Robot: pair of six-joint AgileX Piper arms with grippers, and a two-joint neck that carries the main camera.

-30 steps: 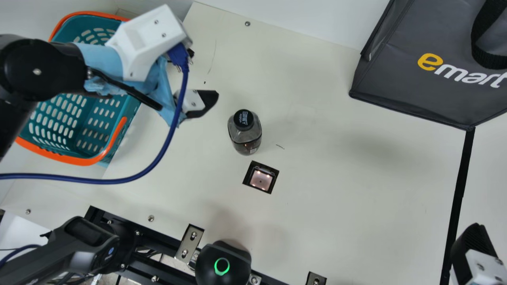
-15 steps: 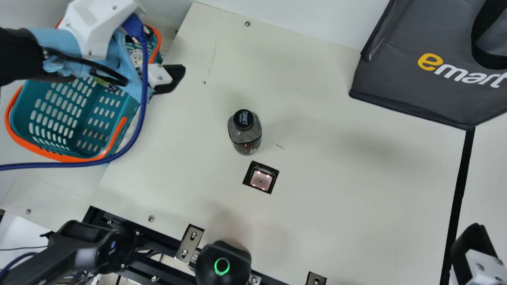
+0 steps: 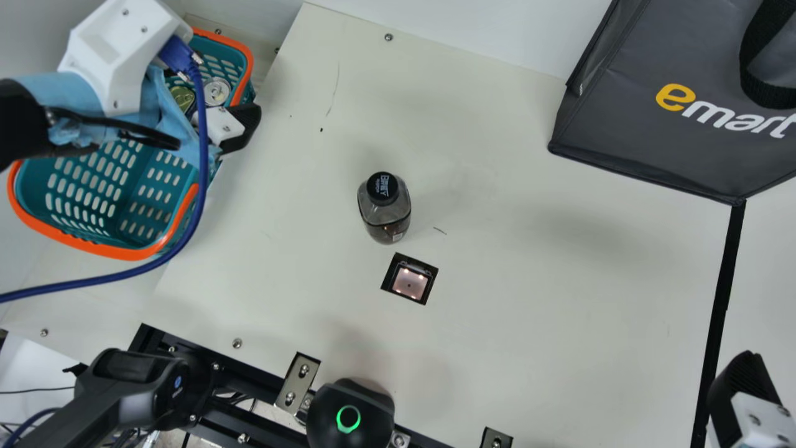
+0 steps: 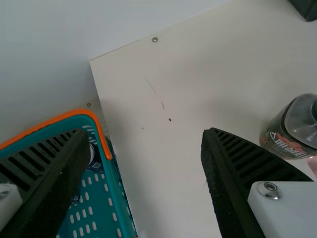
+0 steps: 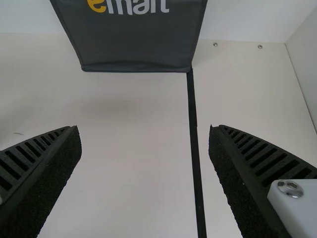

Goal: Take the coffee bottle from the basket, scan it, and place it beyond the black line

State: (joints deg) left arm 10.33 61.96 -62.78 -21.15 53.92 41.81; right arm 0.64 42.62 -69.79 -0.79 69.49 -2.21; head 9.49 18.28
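So the bottle (image 3: 384,214) stood upright just beside the scanner (image 3: 409,283), probably parked there for an easy scan. Left claw (image 4: 146,133) was wide open and empty at the basket's (image 3: 112,249) edge, right claw (image 5: 144,130) wide open, empty too, likely waiting by the line (image 3: 724,274) for the handover

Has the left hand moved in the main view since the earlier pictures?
Yes. Judged against the fixed scanner window, the left hand has moved toward the main view's left and slightly up, farther from the window.
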